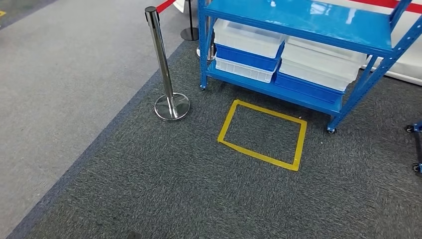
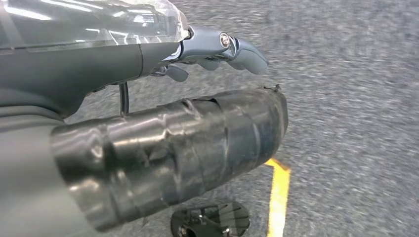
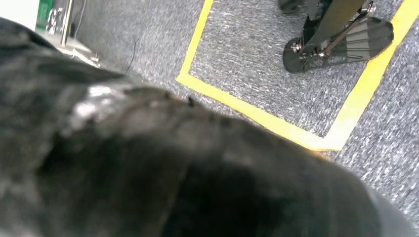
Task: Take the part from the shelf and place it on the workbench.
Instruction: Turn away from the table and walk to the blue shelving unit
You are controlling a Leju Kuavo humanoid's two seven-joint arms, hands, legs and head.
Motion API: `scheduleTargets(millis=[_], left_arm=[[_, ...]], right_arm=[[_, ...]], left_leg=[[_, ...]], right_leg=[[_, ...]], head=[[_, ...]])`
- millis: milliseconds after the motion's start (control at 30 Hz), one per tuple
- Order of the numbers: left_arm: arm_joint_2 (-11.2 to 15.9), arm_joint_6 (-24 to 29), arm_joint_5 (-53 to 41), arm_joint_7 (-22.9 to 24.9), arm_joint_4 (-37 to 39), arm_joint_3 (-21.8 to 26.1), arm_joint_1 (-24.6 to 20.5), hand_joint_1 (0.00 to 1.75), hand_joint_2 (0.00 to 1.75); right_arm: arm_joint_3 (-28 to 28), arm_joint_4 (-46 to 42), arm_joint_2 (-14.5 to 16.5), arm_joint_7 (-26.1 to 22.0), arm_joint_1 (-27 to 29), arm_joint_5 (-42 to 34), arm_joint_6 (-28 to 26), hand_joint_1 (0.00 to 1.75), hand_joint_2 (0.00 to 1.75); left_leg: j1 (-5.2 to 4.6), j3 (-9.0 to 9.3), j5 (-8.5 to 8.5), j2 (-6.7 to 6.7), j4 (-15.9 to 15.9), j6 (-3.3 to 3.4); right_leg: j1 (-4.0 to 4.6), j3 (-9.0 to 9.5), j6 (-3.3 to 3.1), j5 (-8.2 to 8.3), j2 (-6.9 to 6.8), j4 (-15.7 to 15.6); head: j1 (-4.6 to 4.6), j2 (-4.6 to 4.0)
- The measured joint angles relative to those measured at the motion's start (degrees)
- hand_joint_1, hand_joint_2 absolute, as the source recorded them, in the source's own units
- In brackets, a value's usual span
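Closest to the lens is the left hand (image 2: 148, 64), seen from the left wrist camera: a dark grey body under a clear shiny cover, grey fingers (image 2: 247, 52) that reach forward with a slight bend, and beside them a thick part wrapped in glossy black tape (image 2: 188, 133). Between the fingers and the wrapped part there is a gap where the carpet shows, and nothing lies in it, so this hand is spread and holds nothing. In the right wrist view the right hand (image 3: 173, 163) is a dark, blurred mass very near the camera; I cannot tell how its fingers lie or whether they have hold of something.

Both hands hang above the dark grey carpet (image 1: 174, 189). A rectangle of yellow tape (image 1: 262, 135) is on this carpet, just in front of the blue shelf (image 1: 298, 25). The shelf stands on small wheels. On its lower level there are two stacks of bins: on the left a white bin (image 1: 249, 37) on a blue bin (image 1: 246, 56) on another white one (image 1: 244, 69); on the right a large white bin (image 1: 323, 64) on a blue one (image 1: 306, 85). The part cannot be made out; the inside of the bins is hidden from the head camera.

Left of the shelf stands a chrome post (image 1: 164, 64) with a round base, at the edge where the dark carpet meets a lighter grey floor (image 1: 59, 74). A red belt (image 1: 164, 5) leaves its top.
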Motion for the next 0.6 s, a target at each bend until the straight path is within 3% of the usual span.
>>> scheduleTargets(millis=[67, 133, 200, 267, 333, 367, 400, 433, 500, 567, 600], left_arm=[[0.1, -0.2, 0.1, -0.4, 0.0, 0.1, -0.1, 0.0, 0.0], [0.0, -0.3, 0.2, -0.7, 0.0, 0.1, -0.2, 0.0, 0.0], [0.0, -0.5, 0.3, -0.9, 0.0, 0.1, -0.2, 0.0, 0.0], [0.0, -0.7, 0.3, -1.0, 0.0, 0.2, -0.1, 0.0, 0.0], [0.0, -1.0, 0.4, -1.1, 0.0, 0.2, 0.0, 0.0, 0.0], [0.0, -1.1, 0.4, -1.1, 0.0, 0.3, 0.1, 0.0, 0.0], [0.0, -1.2, 0.4, -1.1, 0.0, 0.3, 0.1, 0.0, 0.0], [-0.1, -1.2, 0.4, -1.1, 0.0, 0.4, 0.1, 0.0, 0.0], [-0.1, -1.3, 0.6, -1.1, 0.0, 0.5, 0.0, 0.0, 0.0], [-0.1, -1.5, 0.8, -1.1, 0.0, 0.6, -0.1, 0.0, 0.0], [-0.1, -1.6, 0.8, -1.1, 0.0, 0.7, -0.1, 0.0, 0.0]], right_arm=[[0.0, 0.0, 0.1, 0.0, 0.0, 0.0, 0.0, 0.0, 0.0], [0.0, 0.0, 0.0, -0.1, 0.1, 0.1, 0.0, 0.0, 0.0], [0.0, 0.0, 0.0, 0.0, 0.2, 0.2, 0.0, 0.0, 0.0], [0.0, 0.0, 0.0, 0.0, 0.1, 0.3, 0.0, 0.0, 0.0], [0.0, 0.0, 0.0, 0.0, 0.1, 0.4, 0.0, 0.0, 0.0], [0.0, 0.0, 0.0, 0.0, 0.1, 0.4, 0.0, 0.0, 0.0], [0.0, 0.0, 0.0, 0.0, 0.1, 0.5, 0.0, 0.0, 0.0], [0.0, 0.0, -0.1, 0.0, 0.2, 0.5, 0.0, 0.0, 0.0], [0.0, 0.0, -0.1, 0.0, 0.2, 0.6, 0.0, 0.0, 0.0], [0.0, 0.0, -0.1, 0.0, 0.1, 0.6, 0.0, 0.0, 0.0], [0.0, 0.0, -0.1, 0.0, 0.1, 0.6, 0.0, 0.0, 0.0]], left_leg=[[-0.23, 0.82, 0.32, -1.61, -2.3, 0.3], [-0.28, 1.17, 0.69, -0.46, -2.9, 0.65], [0.04, 1.7, 1.14, 0.93, -3.9, 1.25], [0.1, 2.0, 1.21, 2.48, -4.3, 1.63], [0.02, 2.04, 0.93, 4.19, -4.1, 1.66], [0.01, 2.12, 0.75, 5.0, -4.0, 1.6], [0.0, 2.26, 0.57, 5.67, -4.0, 1.53], [0.01, 2.51, 0.36, 6.31, -4.0, 1.4], [-0.14, 3.01, -0.06, 7.33, -4.0, 0.95], [-0.33, 3.4, -0.4, 8.21, -4.0, 0.31], [-0.44, 3.62, -0.52, 8.64, -4.1, -0.02]], right_leg=[[-0.37, -0.46, 0.8, 0.09, 1.18, 0.1], [-0.67, -0.7, 1.63, 0.26, 1.84, 0.0], [-0.42, -1.51, 2.19, -0.9, -0.44, 1.7], [-0.34, -4.59, 2.6, -4.14, -3.65, 7.8], [-0.58, -7.9, 2.91, -6.29, -4.65, 14.0], [-0.68, -8.22, 3.0, -5.8, -4.83, 14.5], [-0.75, -7.47, 3.02, -4.45, -5.03, 13.0], [-0.74, -5.51, 2.9, -2.37, -5.64, 9.4], [-0.33, -1.63, 2.35, 0.18, -7.74, 2.2], [0.16, -0.31, 1.76, 0.47, -8.59, -0.6], [0.24, -0.37, 1.57, 0.52, -8.05, -0.6]], head=[[-0.01, 0.0], [-0.03, 0.0], [0.1, 0.0], [0.26, 0.0], [0.31, 0.0], [0.29, 0.0], [0.31, 0.0], [0.31, 0.0], [0.3, 0.0], [0.29, 0.0], [0.28, -0.01]])
